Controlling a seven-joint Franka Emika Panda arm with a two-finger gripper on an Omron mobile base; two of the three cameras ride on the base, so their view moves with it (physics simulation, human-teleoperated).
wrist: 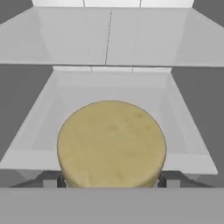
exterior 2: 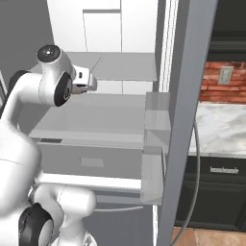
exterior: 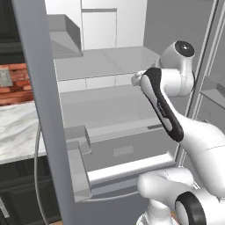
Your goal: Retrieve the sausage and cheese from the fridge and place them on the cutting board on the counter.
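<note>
Hand view: cheese (wrist: 111, 144) pinched in the wide-spread pincer (wrist: 111, 180), fingertips (wrist: 162, 179) mostly hidden behind it.

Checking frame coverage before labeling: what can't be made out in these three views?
- Gripper fingertips: hand view, mostly hidden behind the cheese; whether they touch it is unclear.
- What the cheese rests on: hand view, its underside is hidden.
- Gripper: both base views, hidden by the arm's own wrist.
- Fridge lower drawer contents: left base view, hidden by the drawer front.
- Counter: right base view, cut off by the edge and the door.

Cheese (wrist: 111, 144) between hand's (wrist: 111, 180) fingers
</note>
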